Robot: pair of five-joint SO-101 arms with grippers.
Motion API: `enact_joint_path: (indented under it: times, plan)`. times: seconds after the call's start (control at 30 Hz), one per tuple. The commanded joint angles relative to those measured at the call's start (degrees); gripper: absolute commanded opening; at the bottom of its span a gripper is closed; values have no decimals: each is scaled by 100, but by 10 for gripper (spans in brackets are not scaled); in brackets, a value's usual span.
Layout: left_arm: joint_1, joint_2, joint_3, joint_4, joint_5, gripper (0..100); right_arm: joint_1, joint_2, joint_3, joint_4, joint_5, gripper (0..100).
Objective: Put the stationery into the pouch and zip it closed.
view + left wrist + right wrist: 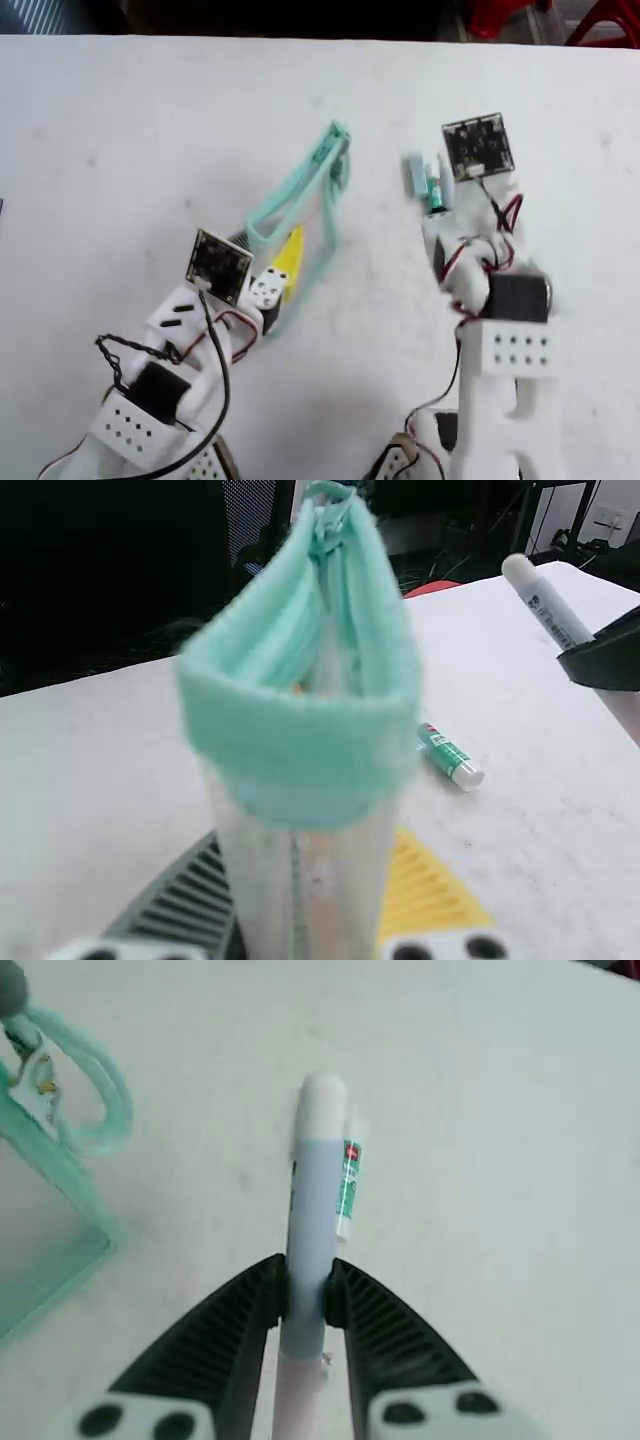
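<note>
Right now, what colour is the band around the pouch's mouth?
The band is mint green; the pouch body is clear. The left wrist view shows it best.

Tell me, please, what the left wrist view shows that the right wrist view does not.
Left wrist view adds: the left pincer clamping the pouch, whose mouth gapes open. Right wrist view adds: the right pincer with both fingers shut on the marker. Shared: pouch, marker and the pen lying on the table.
</note>
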State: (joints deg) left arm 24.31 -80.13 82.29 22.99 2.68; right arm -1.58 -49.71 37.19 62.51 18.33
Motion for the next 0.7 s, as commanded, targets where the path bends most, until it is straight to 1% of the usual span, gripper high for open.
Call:
enact_joint_path:
  times: [0.0, 0.17, 0.3, 0.4, 0.47, 0.67]
  plan:
    - [13, -92, -26, -123, -79, 68, -215, -620, -9, 145, 26, 16]
    - [40, -92, -26, -123, -79, 68, -391, -971, -44, 136, 18, 16]
    - [40, -92, -26, -123, -79, 68, -681, -971, -273, 163, 9, 16]
    - [40, -92, -26, -123, -79, 68, -831, -971, -475, 163, -299, 16]
    - [40, -92, -26, -123, -79, 68, -927, -971, -554, 163, -378, 16]
    - [40, -92, -26, -123, -79, 68, -954, -971, -651, 127, -378, 16]
